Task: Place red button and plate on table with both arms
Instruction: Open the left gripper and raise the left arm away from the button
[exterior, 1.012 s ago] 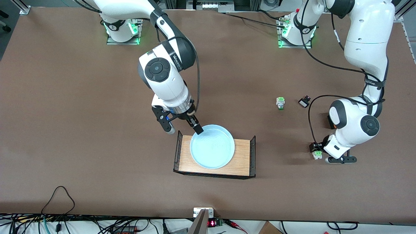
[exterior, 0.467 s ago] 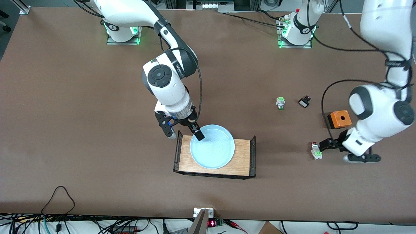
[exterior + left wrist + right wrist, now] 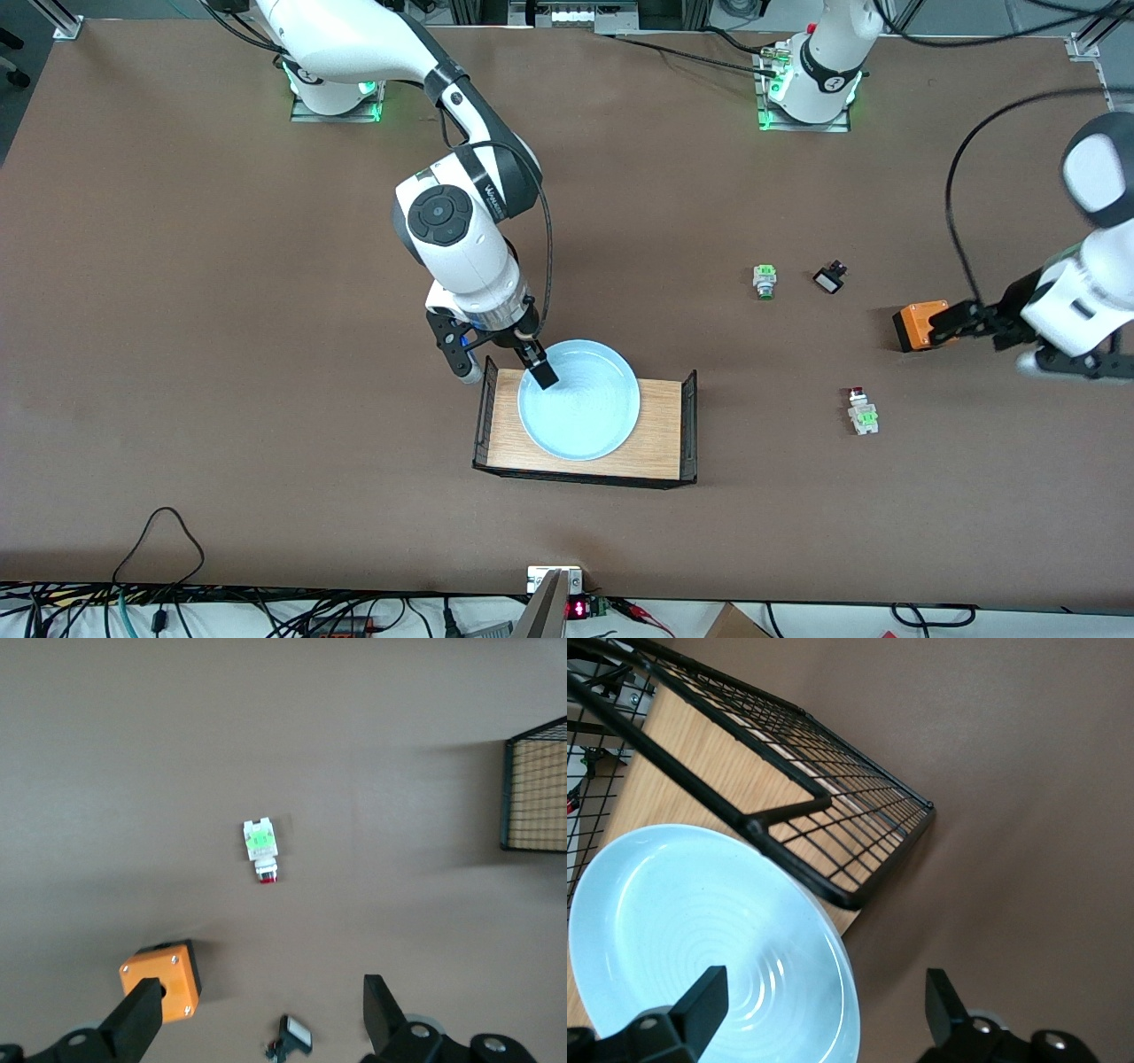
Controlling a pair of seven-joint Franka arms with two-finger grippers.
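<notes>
The brown desk (image 3: 221, 354) fills the frame, and the red button (image 3: 861, 414) lies bare at lower right. The left gripper (image 3: 974, 321) hangs empty over the orange box (image 3: 917, 325), fingers apart. At centre the wooden platform (image 3: 660, 425) carries the plate (image 3: 580, 412); the right gripper (image 3: 502, 361) straddles its rim, fingers apart, seemingly ready to grip.

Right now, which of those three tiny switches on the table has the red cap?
The red button, the switch nearest the front camera, lying alone on the table. The green-capped switch and the black-and-white switch sit side by side farther away.
</notes>
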